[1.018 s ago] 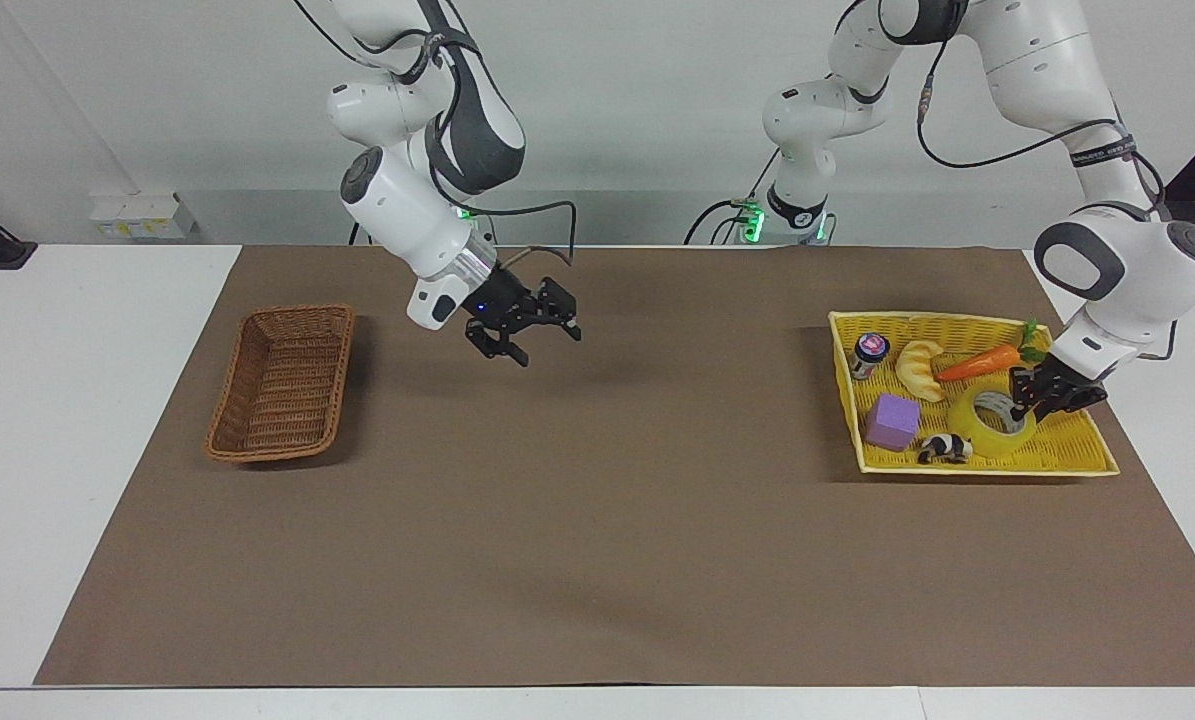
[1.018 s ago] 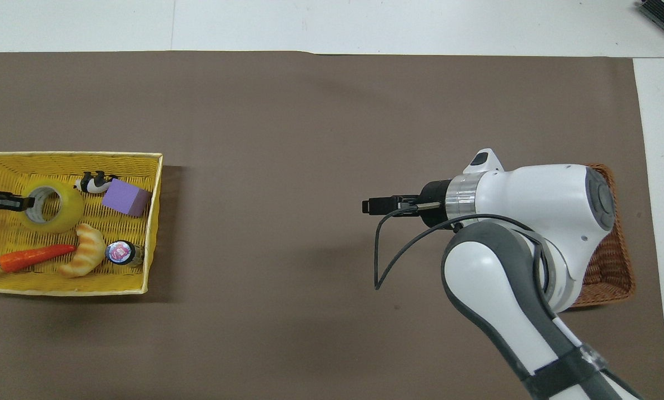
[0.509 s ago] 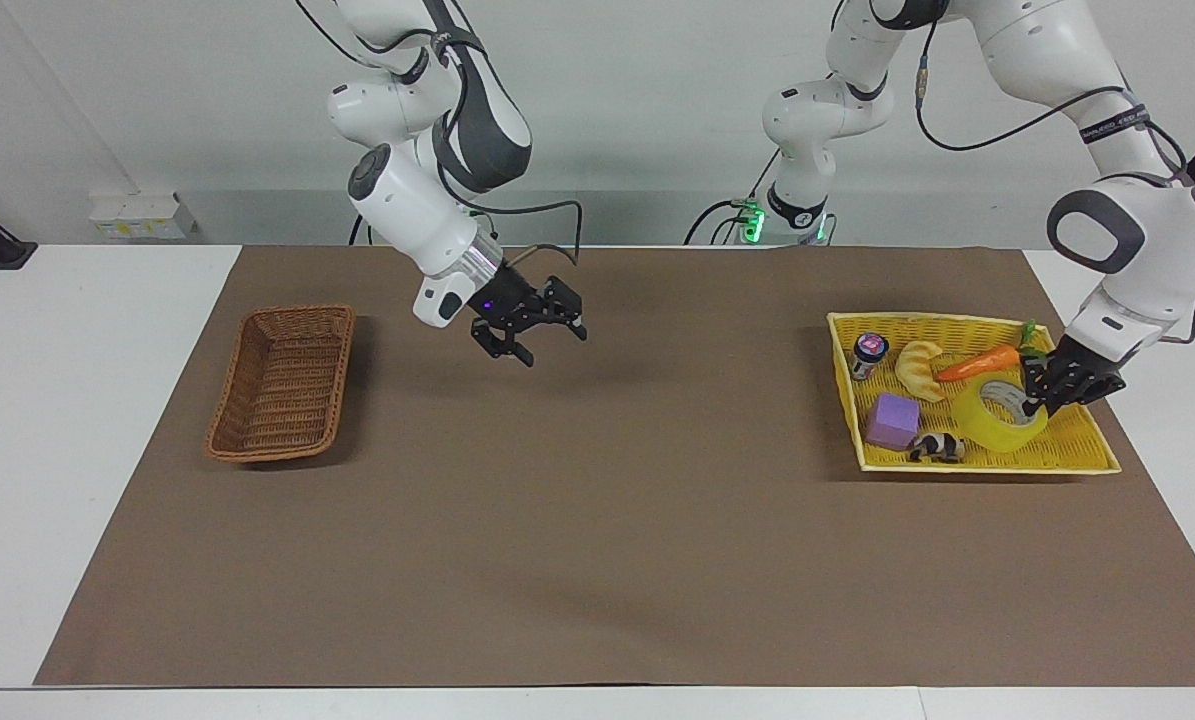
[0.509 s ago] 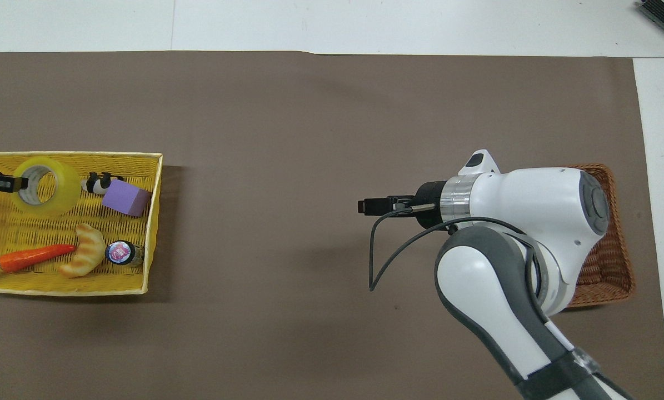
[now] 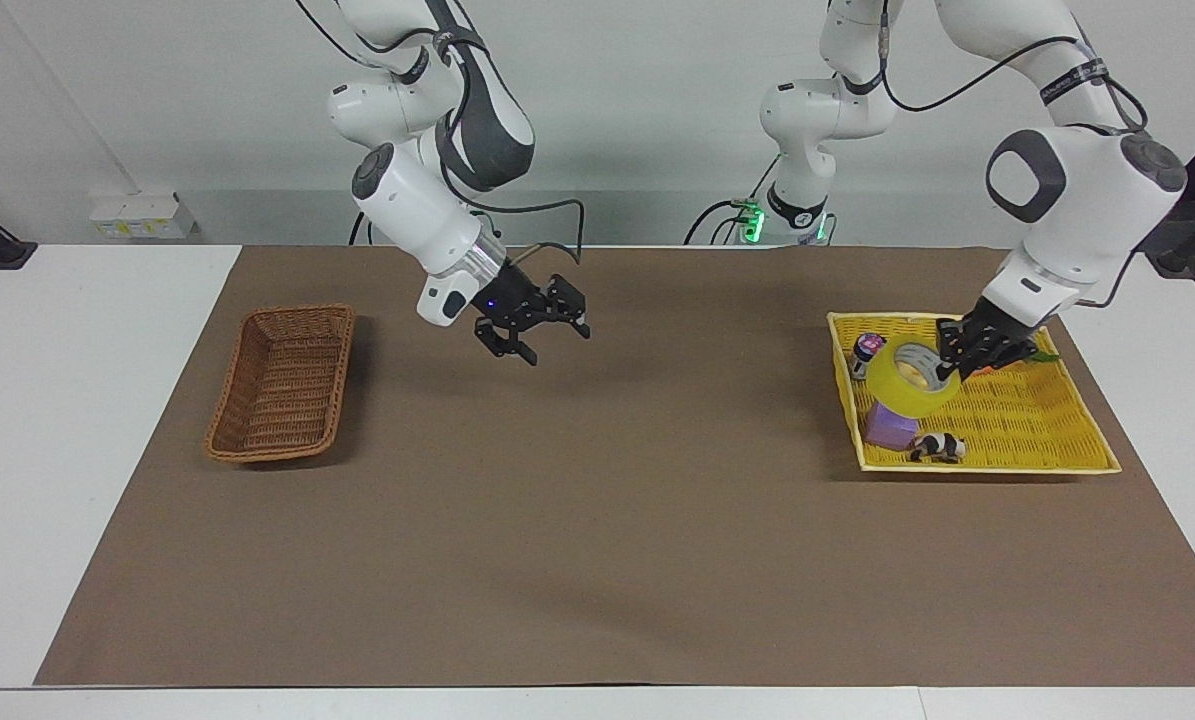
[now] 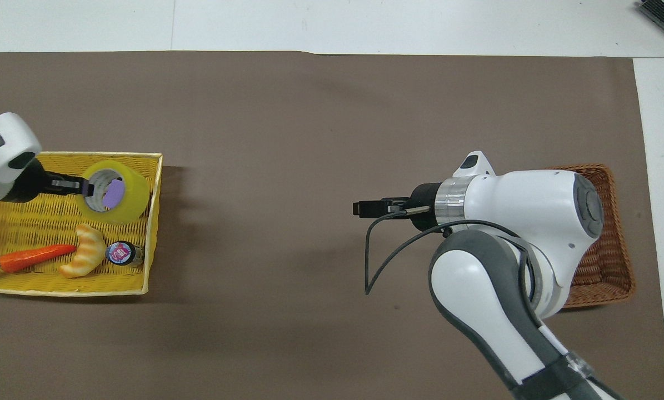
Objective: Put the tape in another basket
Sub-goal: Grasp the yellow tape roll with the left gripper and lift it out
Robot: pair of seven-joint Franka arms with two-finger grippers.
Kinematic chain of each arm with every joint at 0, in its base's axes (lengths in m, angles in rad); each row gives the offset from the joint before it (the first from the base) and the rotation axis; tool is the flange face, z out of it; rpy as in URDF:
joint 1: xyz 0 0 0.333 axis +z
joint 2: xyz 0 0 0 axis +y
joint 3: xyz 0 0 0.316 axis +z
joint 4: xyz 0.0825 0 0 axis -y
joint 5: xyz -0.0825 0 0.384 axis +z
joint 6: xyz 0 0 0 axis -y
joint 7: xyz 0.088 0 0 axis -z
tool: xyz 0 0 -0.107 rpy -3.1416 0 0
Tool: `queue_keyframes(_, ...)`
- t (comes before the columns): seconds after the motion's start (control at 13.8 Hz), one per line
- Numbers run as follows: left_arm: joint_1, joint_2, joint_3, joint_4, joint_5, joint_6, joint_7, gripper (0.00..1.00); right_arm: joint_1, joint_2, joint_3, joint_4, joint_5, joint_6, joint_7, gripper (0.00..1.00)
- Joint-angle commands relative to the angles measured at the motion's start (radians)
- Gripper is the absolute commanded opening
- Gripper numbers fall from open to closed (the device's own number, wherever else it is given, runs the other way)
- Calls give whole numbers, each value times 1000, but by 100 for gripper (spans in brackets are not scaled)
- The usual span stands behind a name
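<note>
The tape (image 5: 915,385), a yellow roll with a white core, hangs tilted in my left gripper (image 5: 952,362), which is shut on its rim. It is held above the purple block inside the yellow basket (image 5: 1037,425). In the overhead view the tape (image 6: 129,194) and left gripper (image 6: 84,186) are over the yellow basket's (image 6: 20,222) inside, short of its edge toward the table's middle. The brown wicker basket (image 5: 282,385) lies empty at the right arm's end of the table; the right arm partly covers the wicker basket (image 6: 607,266) in the overhead view. My right gripper (image 5: 534,328) hovers open and empty over the mat beside it.
The yellow basket also holds a purple block (image 5: 892,428), a panda toy (image 5: 940,447), a small jar (image 6: 120,253), a croissant toy (image 6: 84,258) and a carrot (image 6: 31,256). A brown mat (image 5: 597,520) covers the table between the two baskets.
My left gripper has lifted the tape off the yellow basket's floor and carried it toward the table's middle, over the purple block. My right gripper has edged slightly toward the middle.
</note>
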Motion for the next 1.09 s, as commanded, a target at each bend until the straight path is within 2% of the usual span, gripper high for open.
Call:
queue_keyframes(0.0,-122,-55,18,-67,-10,11,-165,0,14,-21,0,-27,78,55,-44,100)
queue_keyframes(0.15,-203,-75,16,-96,-10,12,-269,0,8,-18,0,-24,164,58,-85,100)
queue_keyframes(0.36,-347,-99,16,-124,-10,35,-448,0,9,-15,0,-18,208,60,-122,100)
queue_keyframes(0.51,-435,-81,16,-124,-10,98,-574,0,29,45,3,23,293,92,-124,100)
queue_keyframes(0.73,-511,-69,16,-114,-16,164,-709,0,66,43,3,21,291,118,-182,100)
queue_keyframes(1.02,-573,-70,16,-110,-18,173,-783,0,107,56,2,13,288,133,-191,100)
